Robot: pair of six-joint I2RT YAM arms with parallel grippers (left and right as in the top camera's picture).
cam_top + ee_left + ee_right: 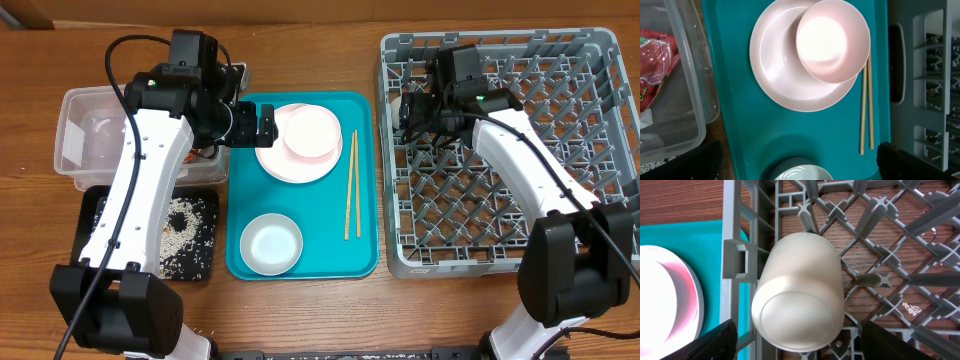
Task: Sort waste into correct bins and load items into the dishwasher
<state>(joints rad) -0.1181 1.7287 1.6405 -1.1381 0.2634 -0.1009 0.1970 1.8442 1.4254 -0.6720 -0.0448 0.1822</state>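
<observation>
Crockery is what remains to be moved: the cream cup [799, 292] already lies on its side among the pegs at the left edge of the grey dish rack [560, 120], in the upper left of that rack as seen from overhead. The right gripper [412, 108] hangs over it with its fingers [715, 341] spread wide to either side, touching nothing, so the cup looks set down rather than held. The left gripper [262, 124] is fully open and empty above the upper left of the teal tray [320, 220], just beside the pink plate [285, 160]. The pink bowl [832, 40] sits on the plate's upper right, probably the next pick. Two chopsticks [351, 185] lie side by side along the tray's right side, and the white bowl [270, 243] rests upright at its lower left. The waste appears sorted (as far as can be judged): a red wrapper [655, 60] is in the clear tub [72, 150] at the left, and grains [180, 225] are scattered on the black tray [200, 262] below it.
</observation>
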